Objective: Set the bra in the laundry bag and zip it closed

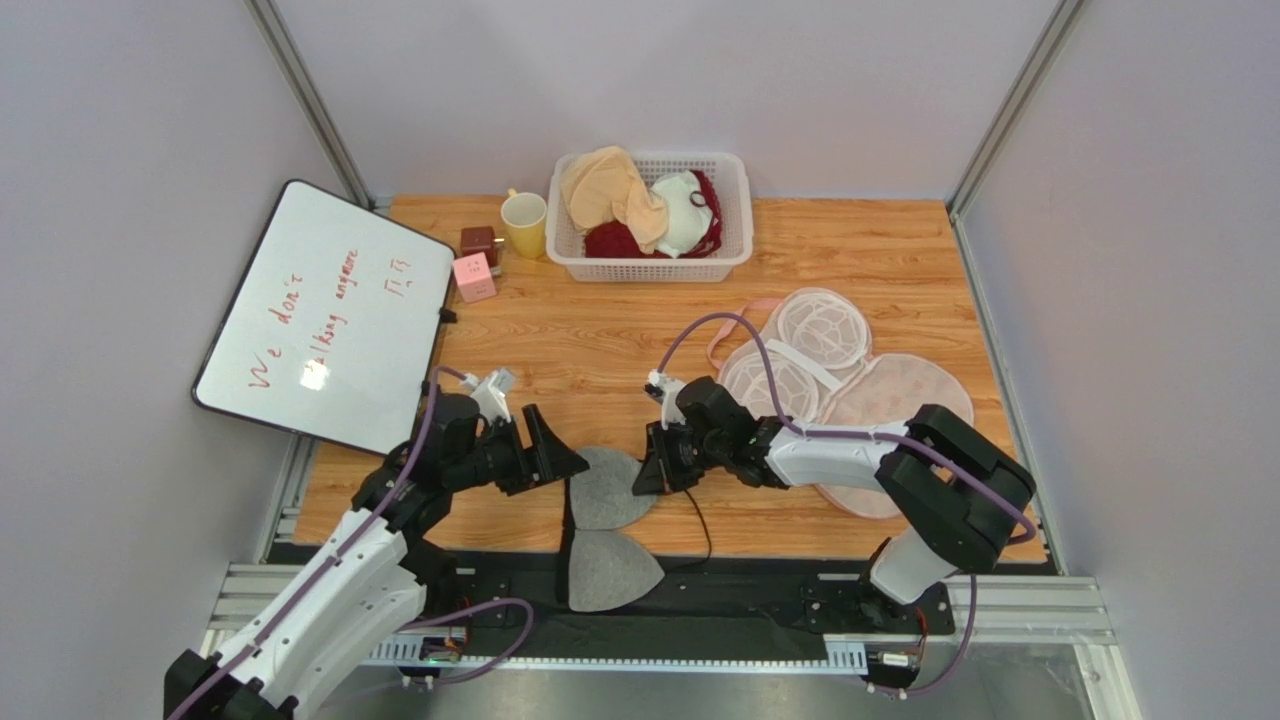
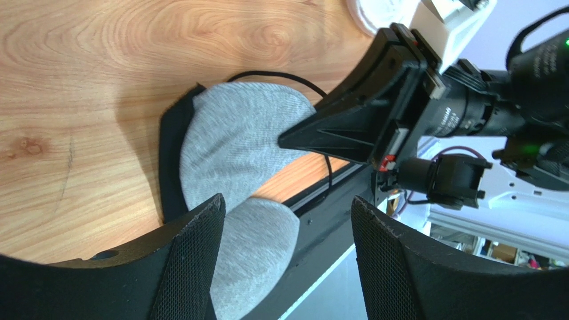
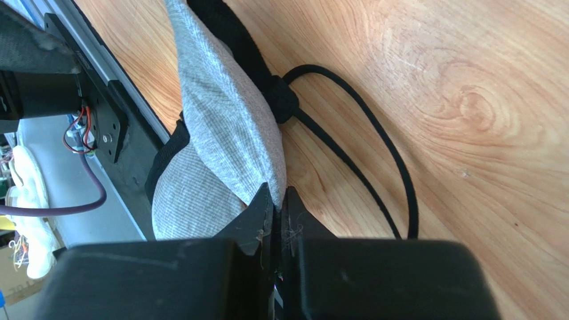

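Observation:
The grey bra [image 1: 609, 489] lies at the near table edge, one cup on the wood, the other [image 1: 609, 572] over the black rail. My right gripper [image 1: 649, 477] is shut on the right edge of the upper cup; the right wrist view shows its jaws [image 3: 279, 197] pinching the grey fabric [image 3: 227, 127], the black strap [image 3: 374, 133] looping beside it. My left gripper [image 1: 567, 461] is open at the cup's left edge; in the left wrist view [image 2: 287, 203] it hovers over the bra [image 2: 234, 140], holding nothing. The laundry bag [image 1: 842, 375] lies open at right, mesh lining up.
A white slatted basket [image 1: 571, 258] with a beige bra and a white-and-red bra stands at the back. A yellow cup [image 1: 525, 225], a brown cube [image 1: 480, 243] and a pink cube [image 1: 473, 276] sit left of it. A whiteboard [image 1: 323, 315] leans at the left.

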`<state>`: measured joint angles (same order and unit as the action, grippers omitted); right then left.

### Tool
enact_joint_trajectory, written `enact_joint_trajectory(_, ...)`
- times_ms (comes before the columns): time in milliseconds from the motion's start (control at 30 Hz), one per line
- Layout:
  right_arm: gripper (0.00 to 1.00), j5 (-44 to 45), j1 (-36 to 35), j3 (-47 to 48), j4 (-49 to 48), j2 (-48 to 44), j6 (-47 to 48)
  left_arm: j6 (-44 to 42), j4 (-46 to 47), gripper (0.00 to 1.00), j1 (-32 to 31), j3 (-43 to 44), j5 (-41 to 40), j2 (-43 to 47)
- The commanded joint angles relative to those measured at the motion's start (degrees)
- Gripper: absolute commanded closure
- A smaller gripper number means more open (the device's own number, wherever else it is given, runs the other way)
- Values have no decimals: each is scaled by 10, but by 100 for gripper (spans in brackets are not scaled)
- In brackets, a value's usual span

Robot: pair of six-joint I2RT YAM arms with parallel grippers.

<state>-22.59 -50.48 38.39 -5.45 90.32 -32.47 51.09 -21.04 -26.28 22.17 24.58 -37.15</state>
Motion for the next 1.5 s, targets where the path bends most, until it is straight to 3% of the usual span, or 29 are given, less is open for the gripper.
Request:
enact_joint_trajectory(0,100,24,0,10,-15,-46,-9,-24,-43,23,-3,40,13,38)
enact_joint_trajectory(233,100,99,3,-20,19,-200,6,-50,-46,7,-3,67,52,56)
enact_joint_trajectory(467,100,118,7,-32,48,-270,10,-25,-9,7,-3,30,63,63)
enact_joint_trajectory(600,100,122,7,-41,47,-286,1,-18,-15,14,-3,21,62,68)
enact_joint_trajectory(767,100,132,11,-43,72,-332,-1,-6,-37,16,-3,17,37,142)
enact_joint_trajectory(1000,100,128,25,-39,106,-393,1,28,-30,4,-3,-10,50,201)
enact_joint_trajectory(1467,100,107,72,-21,154,-502,5,46,29,4,-3,-45,67,213)
